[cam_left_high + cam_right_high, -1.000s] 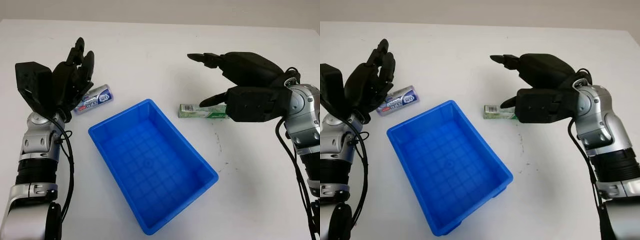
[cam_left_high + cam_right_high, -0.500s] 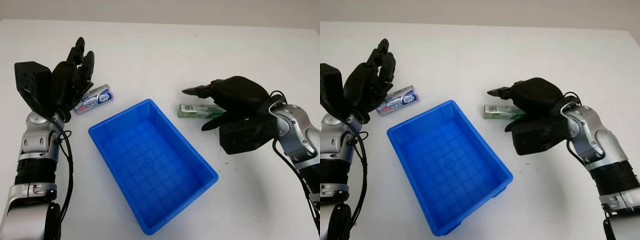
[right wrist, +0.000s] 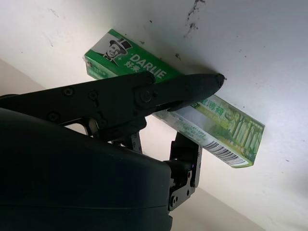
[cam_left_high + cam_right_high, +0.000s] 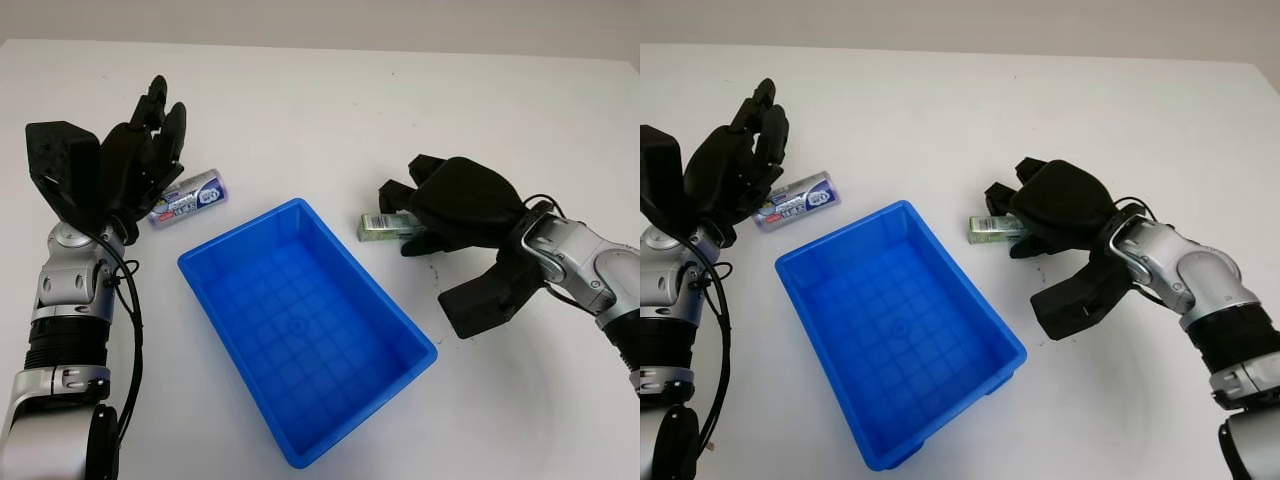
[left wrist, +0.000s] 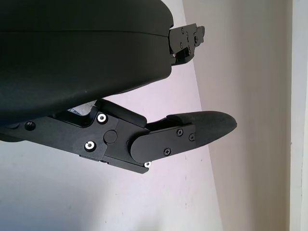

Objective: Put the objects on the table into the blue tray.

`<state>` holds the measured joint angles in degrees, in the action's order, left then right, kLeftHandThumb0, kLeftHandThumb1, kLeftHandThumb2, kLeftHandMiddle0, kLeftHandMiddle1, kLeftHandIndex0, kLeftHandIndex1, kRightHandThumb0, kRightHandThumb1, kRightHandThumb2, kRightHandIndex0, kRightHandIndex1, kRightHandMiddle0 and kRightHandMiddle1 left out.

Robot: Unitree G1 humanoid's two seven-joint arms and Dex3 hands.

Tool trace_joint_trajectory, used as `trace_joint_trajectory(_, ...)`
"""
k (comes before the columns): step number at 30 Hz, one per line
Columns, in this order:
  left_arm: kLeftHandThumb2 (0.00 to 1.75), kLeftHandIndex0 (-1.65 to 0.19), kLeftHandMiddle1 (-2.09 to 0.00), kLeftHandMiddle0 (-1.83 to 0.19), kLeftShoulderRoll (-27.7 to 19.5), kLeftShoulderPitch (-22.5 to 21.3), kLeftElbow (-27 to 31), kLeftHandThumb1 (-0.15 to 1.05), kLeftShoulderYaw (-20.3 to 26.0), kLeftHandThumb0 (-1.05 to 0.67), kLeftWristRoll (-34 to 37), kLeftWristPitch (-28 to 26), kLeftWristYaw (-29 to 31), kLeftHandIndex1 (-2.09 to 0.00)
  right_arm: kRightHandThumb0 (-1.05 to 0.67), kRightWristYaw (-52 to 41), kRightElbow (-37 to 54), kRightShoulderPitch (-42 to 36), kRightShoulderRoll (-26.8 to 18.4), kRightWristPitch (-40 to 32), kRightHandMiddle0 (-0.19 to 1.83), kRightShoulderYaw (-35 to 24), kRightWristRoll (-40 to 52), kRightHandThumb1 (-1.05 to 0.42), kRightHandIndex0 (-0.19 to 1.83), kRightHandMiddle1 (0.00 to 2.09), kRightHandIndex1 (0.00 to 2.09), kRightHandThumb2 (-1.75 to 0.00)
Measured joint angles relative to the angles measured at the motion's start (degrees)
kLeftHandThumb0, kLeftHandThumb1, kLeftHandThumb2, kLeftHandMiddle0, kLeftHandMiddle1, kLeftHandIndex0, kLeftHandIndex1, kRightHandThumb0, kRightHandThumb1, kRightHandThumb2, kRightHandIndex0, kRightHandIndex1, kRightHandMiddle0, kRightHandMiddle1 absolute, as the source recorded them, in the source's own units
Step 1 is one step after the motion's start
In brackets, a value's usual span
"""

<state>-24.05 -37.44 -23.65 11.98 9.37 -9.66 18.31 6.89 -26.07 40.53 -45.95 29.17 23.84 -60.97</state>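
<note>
The right hand (image 4: pixel 1040 215) sits down over the green toothpaste box (image 3: pixel 178 113), which lies flat on the tabletop (image 4: pixel 330 110) just right of the blue tray (image 4: pixel 300 325), long axis crosswise to the fingers (image 3: pixel 163 89), apparently curling round it but not yet clamped.

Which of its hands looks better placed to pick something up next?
The right hand: it sits right over the green toothpaste box, fingers around it, close beside the blue tray. The left hand is raised, open, next to the small can.
</note>
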Motion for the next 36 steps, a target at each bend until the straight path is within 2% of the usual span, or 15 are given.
trace_joint_trajectory(3,0.59,0.19,0.00,0.19,0.03,0.00,0.02,1.05,0.00,-0.72,0.01,-0.04,0.16,0.00,-0.57,2.57,-1.92,0.39,0.00,0.93,0.37,0.22,-0.22,-1.04,0.64,1.84,2.09,-0.07)
trace_joint_trajectory(5,0.59,0.19,0.00,0.19,0.09,0.00,-0.13,1.05,0.00,-0.73,0.02,0.10,0.24,0.00,-0.55,2.43,-2.67,0.63,0.01,1.00,0.38,0.22,-0.11,-1.04,0.80,1.87,2.09,-0.15)
trace_joint_trajectory(7,0.58,0.19,0.00,0.19,0.19,0.00,-0.19,1.05,0.00,-0.73,0.06,0.11,0.25,0.00,-0.55,2.41,-2.97,1.11,0.01,1.00,0.48,0.24,-0.12,-1.05,0.92,2.03,2.09,-0.21)
trace_joint_trajectory(9,0.58,0.19,0.00,0.19,0.30,0.00,-0.19,1.05,0.00,-0.73,0.15,0.10,0.27,0.00,-0.54,2.52,-2.96,1.97,0.01,0.98,0.56,0.22,-0.13,-1.05,0.96,2.08,2.09,-0.25)
trace_joint_trajectory(12,0.58,0.19,0.00,0.19,0.37,0.00,-0.18,1.05,-0.03,-0.73,0.15,0.08,0.27,0.00,-0.51,2.21,-3.16,4.31,0.07,0.97,0.66,-0.37,2.02,-1.05,0.99,2.09,2.09,-0.21)
trace_joint_trajectory(13,0.58,0.19,0.00,0.19,0.37,0.00,-0.17,1.05,-0.04,-0.74,0.14,0.06,0.26,0.00,-0.49,3.18,-3.44,5.34,0.12,0.99,0.70,-0.58,2.42,-1.04,1.03,2.09,2.09,-0.14)
trace_joint_trajectory(15,0.59,0.19,0.00,0.19,0.37,0.00,-0.17,1.05,-0.07,-0.73,0.14,0.00,0.23,0.00,-0.47,6.28,-4.16,7.56,0.34,1.09,0.71,-1.03,2.80,-1.05,1.02,2.09,2.09,-0.10)
trace_joint_trajectory(18,0.58,0.19,0.00,0.19,0.37,0.00,-0.17,1.05,-0.06,-0.73,0.15,0.00,0.27,0.00,-0.47,9.30,-4.35,10.71,0.84,1.22,0.60,-1.66,3.29,-1.03,1.06,2.08,2.09,-0.07)
trace_joint_trajectory(23,0.58,0.19,0.00,0.19,0.36,0.00,-0.17,1.05,-0.05,-0.73,0.21,-0.01,0.46,0.00,-0.49,10.88,-4.31,12.75,2.00,3.23,0.76,-2.21,6.01,-1.05,1.13,2.09,2.09,-0.09)
trace_joint_trajectory(28,0.58,0.19,0.00,0.19,0.37,0.00,-0.21,1.05,-0.05,-0.73,0.20,-0.01,0.59,0.00,-0.47,7.49,-3.68,13.36,3.32,4.04,0.85,-4.19,12.12,-1.05,1.16,2.09,2.09,-0.12)
trace_joint_trajectory(30,0.58,0.19,0.00,0.19,0.37,0.00,-0.34,1.05,-0.03,-0.73,0.21,0.00,0.53,0.00,-0.44,2.44,-2.20,13.30,4.45,3.98,0.87,-5.88,18.67,-1.05,1.17,2.09,2.09,-0.17)
trace_joint_trajectory(34,0.57,0.19,0.00,0.19,1.08,-0.03,-0.58,1.05,-0.05,-0.73,0.17,0.01,-0.36,0.00,-0.40,-14.27,10.56,10.47,8.69,-3.50,0.80,-9.46,36.04,-1.05,1.13,2.09,2.09,-0.22)
trace_joint_trajectory(36,0.59,0.19,0.00,0.19,1.29,-0.04,-0.69,1.05,-0.13,-0.72,0.12,0.01,-0.44,0.00,-0.40,-19.29,17.46,8.29,10.84,-6.68,0.81,-9.77,40.51,-1.05,1.16,2.09,2.09,-0.22)
